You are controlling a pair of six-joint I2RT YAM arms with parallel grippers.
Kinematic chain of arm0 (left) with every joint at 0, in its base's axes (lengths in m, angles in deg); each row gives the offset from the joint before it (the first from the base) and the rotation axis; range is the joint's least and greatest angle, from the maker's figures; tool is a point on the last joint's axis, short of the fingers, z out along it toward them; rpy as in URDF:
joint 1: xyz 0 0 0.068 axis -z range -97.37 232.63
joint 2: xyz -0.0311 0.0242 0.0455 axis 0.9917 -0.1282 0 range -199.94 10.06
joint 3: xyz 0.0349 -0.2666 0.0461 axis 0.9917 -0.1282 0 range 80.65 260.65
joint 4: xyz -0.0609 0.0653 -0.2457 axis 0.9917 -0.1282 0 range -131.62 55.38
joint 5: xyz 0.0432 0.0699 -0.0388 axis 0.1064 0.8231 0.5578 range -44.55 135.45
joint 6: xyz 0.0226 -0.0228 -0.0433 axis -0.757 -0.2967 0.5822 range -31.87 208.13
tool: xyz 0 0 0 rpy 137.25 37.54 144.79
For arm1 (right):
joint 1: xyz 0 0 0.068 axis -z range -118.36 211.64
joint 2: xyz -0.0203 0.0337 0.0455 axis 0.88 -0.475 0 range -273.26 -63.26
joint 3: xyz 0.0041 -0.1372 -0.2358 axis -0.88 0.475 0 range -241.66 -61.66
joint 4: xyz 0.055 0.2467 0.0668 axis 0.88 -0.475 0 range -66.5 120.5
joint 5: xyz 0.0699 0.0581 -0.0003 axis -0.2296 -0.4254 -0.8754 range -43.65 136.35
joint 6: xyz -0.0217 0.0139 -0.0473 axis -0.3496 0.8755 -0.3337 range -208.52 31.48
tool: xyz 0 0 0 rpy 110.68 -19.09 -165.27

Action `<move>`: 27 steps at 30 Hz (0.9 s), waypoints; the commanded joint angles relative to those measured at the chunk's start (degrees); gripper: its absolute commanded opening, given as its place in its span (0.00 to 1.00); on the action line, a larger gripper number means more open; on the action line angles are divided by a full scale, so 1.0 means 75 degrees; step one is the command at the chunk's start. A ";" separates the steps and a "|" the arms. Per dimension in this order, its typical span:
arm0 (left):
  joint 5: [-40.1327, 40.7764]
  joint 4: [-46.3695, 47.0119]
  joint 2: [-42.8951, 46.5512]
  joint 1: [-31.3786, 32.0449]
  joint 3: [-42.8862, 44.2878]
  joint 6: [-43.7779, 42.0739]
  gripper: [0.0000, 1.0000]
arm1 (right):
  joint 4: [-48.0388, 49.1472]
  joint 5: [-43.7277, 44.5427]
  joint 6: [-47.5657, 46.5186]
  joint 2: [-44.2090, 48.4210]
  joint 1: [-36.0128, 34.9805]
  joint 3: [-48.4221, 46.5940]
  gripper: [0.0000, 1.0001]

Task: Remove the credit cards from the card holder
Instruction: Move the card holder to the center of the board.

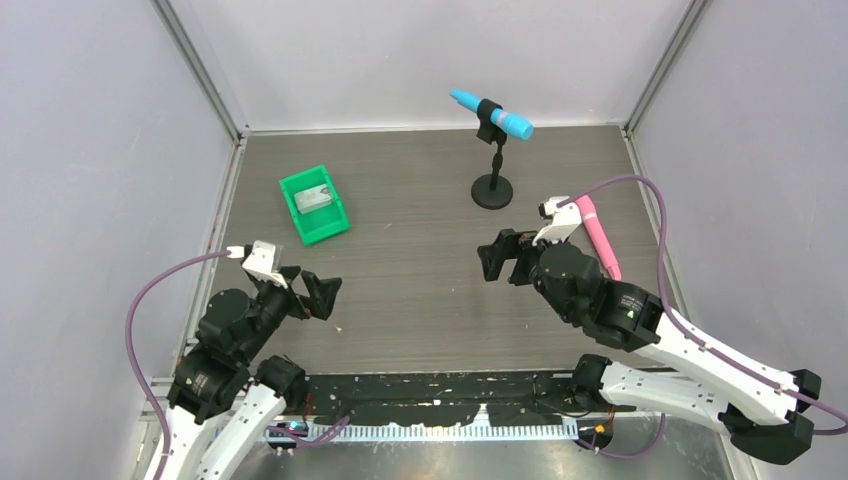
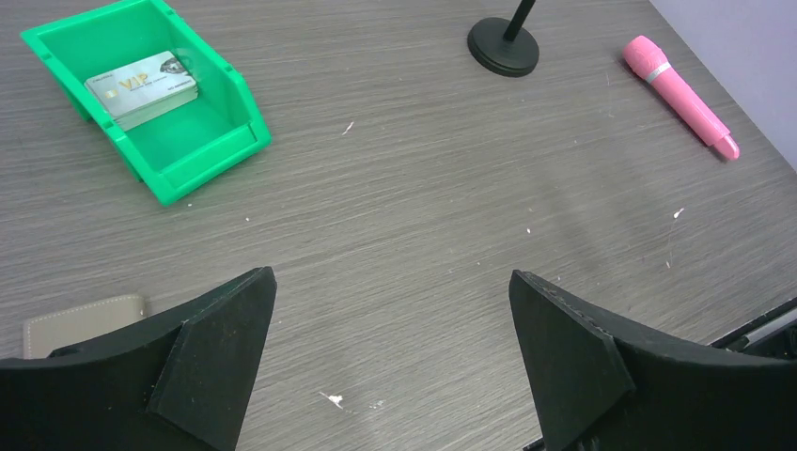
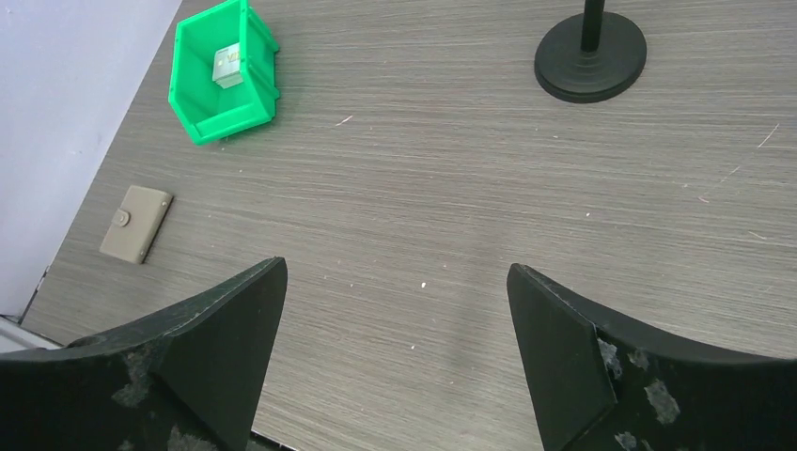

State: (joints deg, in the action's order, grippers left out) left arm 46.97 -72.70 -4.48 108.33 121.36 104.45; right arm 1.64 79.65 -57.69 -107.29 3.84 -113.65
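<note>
Spread wide, empty: left gripper [image 2: 392, 277], right gripper [image 3: 396, 266]. Card holder [image 3: 136, 224] closed, flat on table [image 3: 451, 188], left side. Credit cards [image 2: 141, 87] stacked in green bin [image 2: 211, 155]. Probably finished, pockets unseen; otherwise reopen holder, check.

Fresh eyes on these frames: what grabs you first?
The bright green bin at back left, with a stack of cards lying in it, and the blue microphone on its black stand at back centre. A pink microphone lies flat at the right, and the closed card holder lies at near left. The left tool and right tool hang open and empty.
</note>
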 commanded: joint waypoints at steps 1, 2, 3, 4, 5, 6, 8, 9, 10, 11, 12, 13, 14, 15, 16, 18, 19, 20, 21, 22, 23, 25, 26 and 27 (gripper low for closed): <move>0.0069 0.0051 -0.0040 -0.0051 0.0209 0.0016 0.99 | 0.0059 0.0117 0.0187 0.0213 -0.0039 -0.0282 0.95; 0.0072 0.0051 -0.0050 -0.0051 0.0203 0.0016 0.99 | 0.0050 0.0142 0.0177 0.0235 -0.0039 -0.0271 0.95; 0.0087 0.0057 -0.0058 -0.0051 0.0198 0.0026 0.99 | 0.0051 0.0148 0.0146 0.0290 -0.0039 -0.0268 0.95; 0.0144 0.0041 -0.0072 -0.0051 0.0191 0.0042 0.99 | 0.0060 0.0152 0.0133 0.0309 -0.0039 -0.0265 0.95; 0.0230 0.0025 -0.0098 -0.0051 0.0192 0.0059 0.99 | 0.0062 0.0153 0.0109 0.0344 -0.0039 -0.0258 0.95; 0.0355 -0.0013 -0.0151 -0.0051 0.0205 0.0071 0.99 | 0.0063 0.0145 0.0097 0.0365 -0.0033 -0.0254 0.95; 0.0702 -0.0138 -0.0299 -0.0051 0.0285 0.0106 0.99 | 0.0056 0.0137 0.0042 0.0409 -0.0039 -0.0243 0.95; 0.0933 -0.0212 -0.0388 -0.0051 0.0336 0.0153 0.99 | 0.0054 0.0134 -0.0008 0.0436 -0.0039 -0.0242 0.95; 0.1220 -0.0310 -0.0493 -0.0051 0.0381 0.0207 0.99 | 0.0055 0.0131 -0.0047 0.0452 -0.0039 -0.0226 0.95; 0.1532 -0.0476 -0.0658 -0.0051 0.0436 0.0271 0.99 | 0.0053 0.0131 -0.0075 0.0491 -0.0039 -0.0205 0.95; 0.1926 -0.0642 -0.0829 -0.0051 0.0513 0.0361 0.99 | 0.0064 0.0125 -0.0146 0.0515 -0.0039 -0.0187 0.95; 0.2331 -0.0758 -0.0950 -0.0051 0.0612 0.0462 0.99 | 0.0075 0.0110 -0.0189 0.0577 -0.0039 -0.0145 0.95; 0.2793 -0.0995 -0.1193 -0.0059 0.0732 0.0587 0.99 | 0.0113 0.0070 -0.0294 0.0616 -0.0039 -0.0122 0.95; 0.3159 -0.1240 -0.1489 -0.0062 0.0885 0.0711 0.99 | 0.0141 0.0004 -0.0345 0.0699 -0.0039 -0.0070 0.96; 0.3499 -0.1527 -0.1907 -0.0073 0.1030 0.0805 0.99 | 0.0197 -0.0032 -0.0488 0.0754 -0.0039 -0.0044 0.95; 0.4004 -0.1867 -0.2593 -0.0186 0.1272 0.1139 0.99 | 0.0320 -0.0186 -0.0756 0.0990 -0.0039 0.0048 0.95; 0.4110 -0.1978 -0.2872 -0.0343 0.1361 0.1277 0.99 | 0.0362 -0.0306 -0.0857 0.1046 -0.0039 0.0122 0.96; 0.4063 -0.2072 -0.3163 -0.0565 0.1478 0.1464 0.99 | 0.0437 -0.0363 -0.1015 0.1146 -0.0039 0.0152 0.96; 0.3902 -0.2123 -0.3380 -0.0899 0.1539 0.1640 0.99 | 0.0505 -0.0476 -0.1074 0.1194 -0.0039 0.0209 0.96; 0.3573 -0.2146 -0.3583 -0.1267 0.1575 0.1826 0.99 | 0.0530 -0.0554 -0.1207 0.1297 -0.0039 0.0231 0.96; 0.3242 -0.2084 -0.3737 -0.1748 0.1537 0.2013 0.99 | 0.0578 -0.0738 -0.1264 0.1340 -0.0039 0.0285 0.96; 0.2447 -0.1840 -0.3996 -0.2752 0.1367 0.2304 0.99 | 0.0648 -0.1018 -0.1429 0.1468 -0.0039 0.0347 0.96; 0.2134 -0.1741 -0.4130 -0.3220 0.1272 0.2411 0.99 | 0.0666 -0.1094 -0.1495 0.1553 -0.0033 0.0364 0.96; 0.1937 -0.1695 -0.4305 -0.3781 0.1203 0.2545 0.99 | 0.0665 -0.1219 -0.1567 0.1603 -0.0038 0.0385 0.96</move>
State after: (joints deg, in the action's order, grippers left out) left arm 68.13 -85.97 -34.65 90.84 131.09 117.26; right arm 3.30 74.71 -65.69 -96.49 3.84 -111.49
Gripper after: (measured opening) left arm 0.991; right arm 0.959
